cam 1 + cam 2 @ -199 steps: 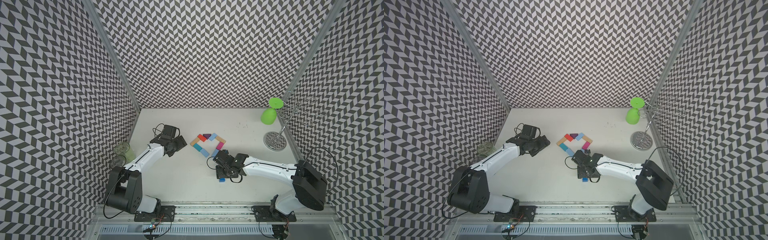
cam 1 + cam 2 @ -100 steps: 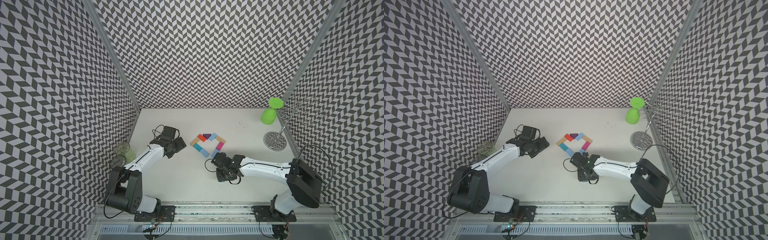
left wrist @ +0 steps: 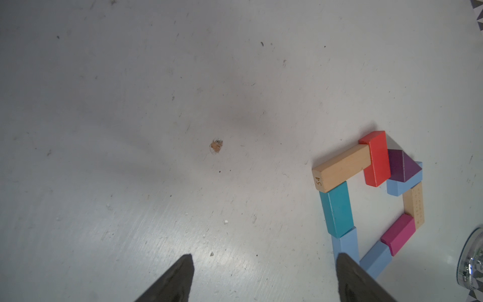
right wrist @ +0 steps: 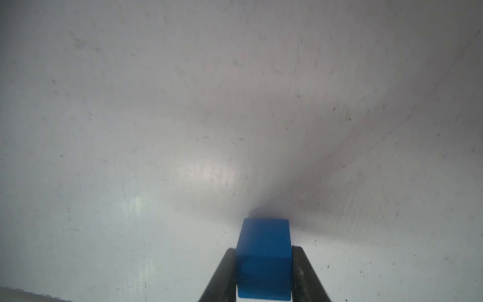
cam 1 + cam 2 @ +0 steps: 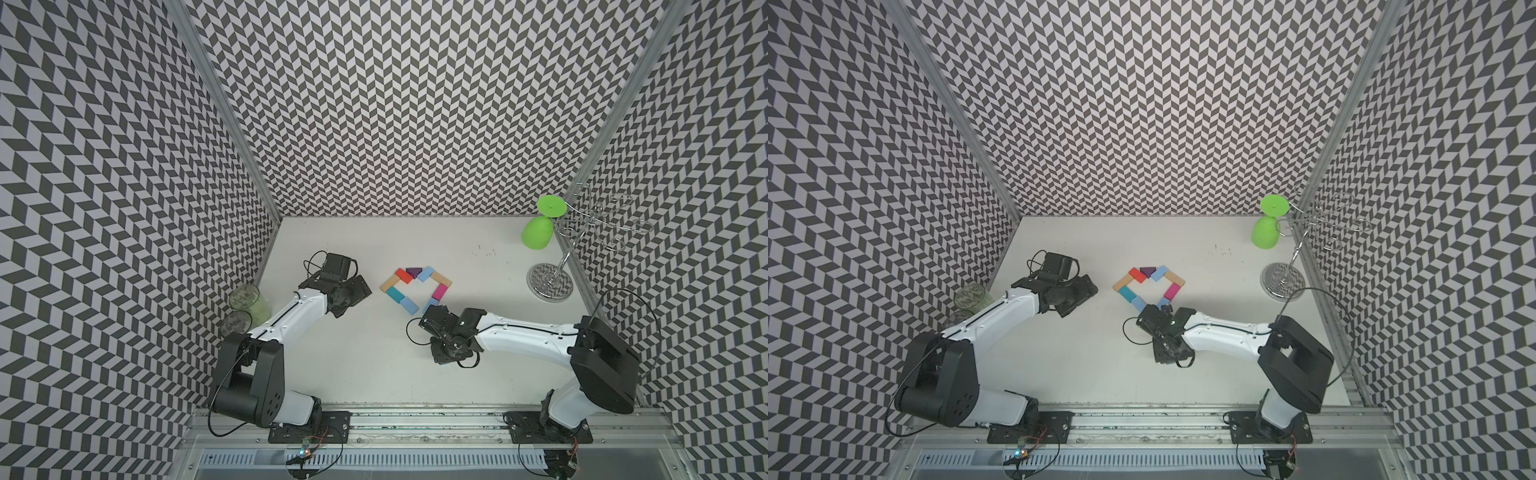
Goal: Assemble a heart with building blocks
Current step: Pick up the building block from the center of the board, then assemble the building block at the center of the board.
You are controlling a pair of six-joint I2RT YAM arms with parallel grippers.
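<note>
right hand point(image 4: 264, 249) clamped on blue cube point(image 4: 264, 261), low over desk point(image 4: 156, 130), near heart outline point(image 5: 393, 294) tip; left hand point(image 3: 264, 257) wide open, empty, beside heart outline. looks like last-block pickup; next: set cube between light blue blocks point(image 5: 409, 306) at open tip, no nudging

In a top view, your bench point(image 5: 374, 374) carries a hollow heart point(image 5: 440, 278) of coloured blocks point(image 5: 394, 295): a red block point(image 5: 404, 275) and a purple triangle point(image 5: 413, 272) at the notch, with light blue, tan, magenta and teal pieces down the sides. Your right arm's wrist covers the heart's near tip. Your right gripper point(image 5: 451, 356) points down at the bench near that tip; its jaws are hidden. Your left gripper point(image 5: 358, 291) hangs beside the heart, apart from it. A green goblet point(image 5: 537, 233) hangs inverted on a wire rack point(image 5: 550, 282). Two clear tumblers point(image 5: 245, 297) stand together at the bench's left edge.
</note>
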